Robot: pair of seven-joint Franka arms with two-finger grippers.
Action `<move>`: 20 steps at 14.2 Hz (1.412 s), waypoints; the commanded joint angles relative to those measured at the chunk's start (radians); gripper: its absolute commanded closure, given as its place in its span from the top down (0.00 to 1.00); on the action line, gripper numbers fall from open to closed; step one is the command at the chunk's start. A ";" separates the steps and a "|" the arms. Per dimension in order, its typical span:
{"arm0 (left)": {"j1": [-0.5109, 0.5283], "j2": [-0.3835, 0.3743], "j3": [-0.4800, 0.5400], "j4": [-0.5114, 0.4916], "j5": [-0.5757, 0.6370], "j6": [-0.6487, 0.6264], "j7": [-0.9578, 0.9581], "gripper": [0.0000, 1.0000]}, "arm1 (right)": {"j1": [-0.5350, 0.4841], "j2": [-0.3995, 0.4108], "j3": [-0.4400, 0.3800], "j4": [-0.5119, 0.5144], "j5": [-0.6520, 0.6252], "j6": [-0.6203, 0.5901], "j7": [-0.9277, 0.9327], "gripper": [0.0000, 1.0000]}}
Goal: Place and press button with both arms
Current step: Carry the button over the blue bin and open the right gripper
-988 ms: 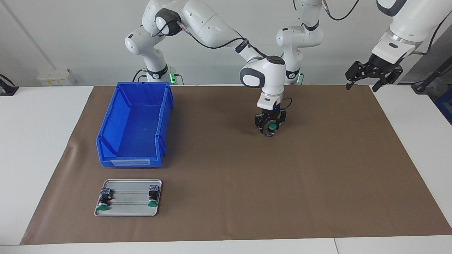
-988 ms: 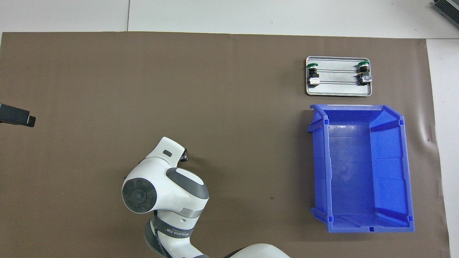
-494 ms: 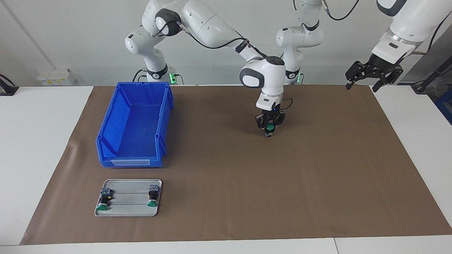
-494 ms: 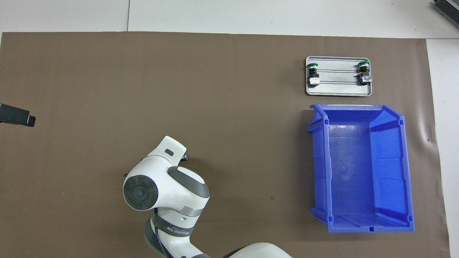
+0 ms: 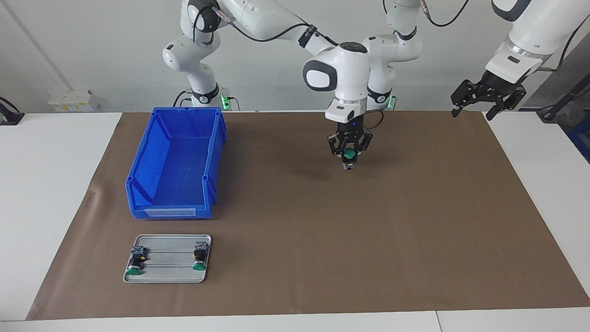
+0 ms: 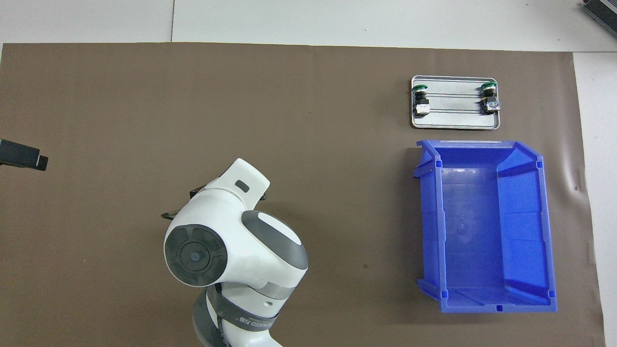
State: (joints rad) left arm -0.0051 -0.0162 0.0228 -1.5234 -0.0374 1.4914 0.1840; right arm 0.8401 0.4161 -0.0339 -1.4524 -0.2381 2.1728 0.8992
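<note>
My right gripper (image 5: 349, 160) is shut on a green-capped button (image 5: 351, 154) and holds it up in the air over the middle of the brown mat, toward the robots' edge. In the overhead view the right arm's white wrist (image 6: 231, 241) hides this gripper and the button. My left gripper (image 5: 472, 112) is open and empty, raised over the mat's corner at the left arm's end, where that arm waits; its tip shows in the overhead view (image 6: 29, 159). Two more green buttons (image 5: 135, 265) (image 5: 199, 260) lie on a metal tray (image 5: 168, 275).
A blue bin (image 5: 138, 203) stands empty at the right arm's end of the mat; it also shows in the overhead view (image 6: 544, 226). The metal tray (image 6: 455, 123) with its two buttons (image 6: 420, 99) (image 6: 490, 96) lies just farther from the robots than the bin.
My right gripper closed on the button on the mat, then lifted it into the air. The left arm has not moved.
</note>
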 commanded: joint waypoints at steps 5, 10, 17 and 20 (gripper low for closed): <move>0.005 -0.025 -0.003 -0.026 0.016 -0.008 -0.004 1.00 | -0.349 -0.339 0.016 -0.129 0.084 -0.204 -0.342 0.00; 0.005 -0.025 -0.003 -0.026 0.016 -0.008 -0.004 1.00 | -0.628 -0.365 0.014 -0.170 0.169 -0.268 -0.687 0.00; 0.005 -0.025 -0.003 -0.026 0.016 -0.008 -0.004 1.00 | -0.802 -0.489 0.014 -0.584 0.203 -0.055 -0.876 0.00; 0.005 -0.025 -0.003 -0.026 0.016 -0.008 -0.004 1.00 | -0.845 -0.505 0.011 -0.730 0.255 0.025 -0.885 0.00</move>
State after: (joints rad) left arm -0.0051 -0.0162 0.0228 -1.5234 -0.0374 1.4912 0.1840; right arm 0.0414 -0.0256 -0.0357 -2.0487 -0.0318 2.1297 0.0432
